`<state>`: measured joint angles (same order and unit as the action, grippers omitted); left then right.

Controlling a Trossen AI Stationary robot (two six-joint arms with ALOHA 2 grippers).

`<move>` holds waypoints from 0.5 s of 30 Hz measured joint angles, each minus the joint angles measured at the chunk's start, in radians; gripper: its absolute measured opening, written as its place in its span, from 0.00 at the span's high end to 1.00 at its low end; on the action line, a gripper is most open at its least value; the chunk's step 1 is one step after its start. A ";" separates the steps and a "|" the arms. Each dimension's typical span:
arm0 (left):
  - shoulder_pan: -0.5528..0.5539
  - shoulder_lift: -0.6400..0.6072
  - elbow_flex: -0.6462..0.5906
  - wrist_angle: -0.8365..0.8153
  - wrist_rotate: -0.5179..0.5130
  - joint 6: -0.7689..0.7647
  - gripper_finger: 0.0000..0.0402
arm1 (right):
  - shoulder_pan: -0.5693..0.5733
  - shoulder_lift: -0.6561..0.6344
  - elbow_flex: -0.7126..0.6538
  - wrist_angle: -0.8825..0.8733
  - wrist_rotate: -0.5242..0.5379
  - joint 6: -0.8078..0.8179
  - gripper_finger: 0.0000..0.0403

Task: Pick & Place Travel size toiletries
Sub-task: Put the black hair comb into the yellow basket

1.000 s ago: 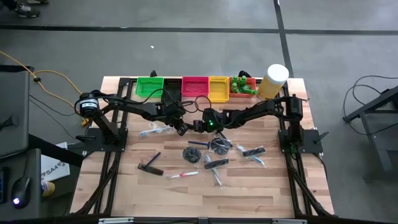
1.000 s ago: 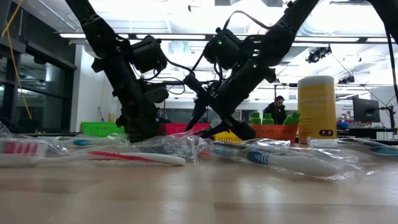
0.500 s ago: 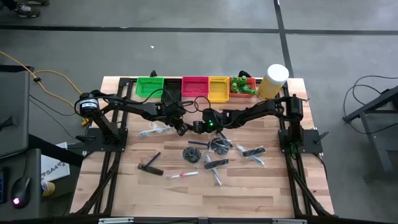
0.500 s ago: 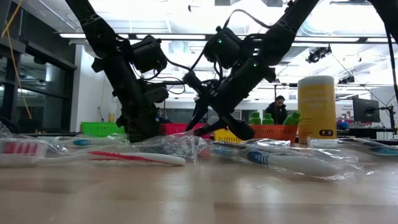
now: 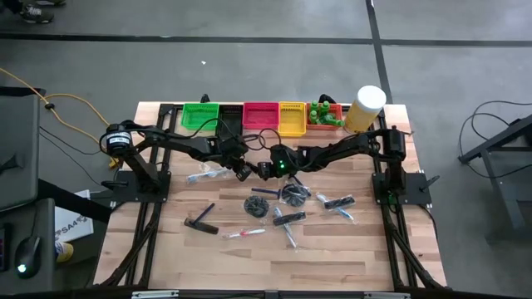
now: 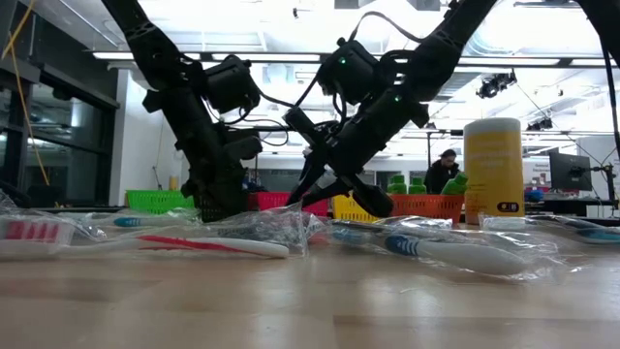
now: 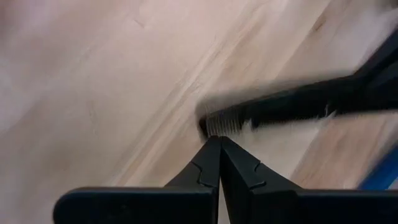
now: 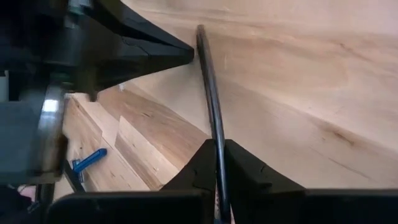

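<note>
A thin black comb (image 8: 211, 112) hangs over the middle of the table between my two grippers. My left gripper (image 5: 243, 173) is shut on one end of it, and my right gripper (image 5: 260, 170) is shut on it farther along. Other travel size toiletries lie on the wood nearer the front: a black comb (image 5: 201, 221), a pink toothbrush (image 5: 243, 233), dark round discs (image 5: 258, 206), and clear-wrapped pieces (image 5: 206, 175). Little green bottles (image 5: 326, 115) sit in the orange bin at the far edge. My left gripper pinches the comb near its toothed end (image 7: 216, 124) with only the tips of its two shut fingers, slanting down from the table's left. My right gripper pinches the comb's narrow body (image 8: 219, 163) between its two fingers, slanting down from the table's right. My right gripper's fingers lie along the comb, which is clear of the table.
Green (image 5: 199, 115), pink (image 5: 260, 115) and yellow (image 5: 291, 116) bins line the far edge, with a tall pale-yellow cylinder (image 5: 367, 108) at the far right. Wrapped toothbrushes (image 6: 455, 254) lie close to the front edge. A person (image 6: 448, 167) stands in the room behind.
My right gripper has shut its fingers onto the comb without shifting its place. My left gripper has kept still with the comb's end between its tips.
</note>
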<state>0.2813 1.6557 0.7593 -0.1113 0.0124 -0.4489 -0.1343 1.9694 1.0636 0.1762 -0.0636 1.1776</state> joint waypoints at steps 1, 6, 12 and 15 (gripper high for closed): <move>0.000 0.000 0.000 0.002 0.001 0.002 1.00 | 0.001 0.000 0.001 0.001 0.004 -0.002 0.97; 0.000 0.000 0.000 0.003 0.001 0.010 0.94 | 0.004 0.000 0.001 0.000 0.004 -0.007 0.98; -0.001 -0.007 0.000 0.007 0.007 0.010 0.83 | 0.004 0.000 0.001 -0.003 0.001 -0.032 0.98; -0.001 -0.031 -0.002 -0.006 0.003 0.018 0.79 | 0.003 0.000 0.000 -0.004 -0.009 -0.051 0.98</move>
<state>0.2807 1.6248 0.7570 -0.1169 0.0159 -0.4313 -0.1310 1.9694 1.0637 0.1726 -0.0721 1.1266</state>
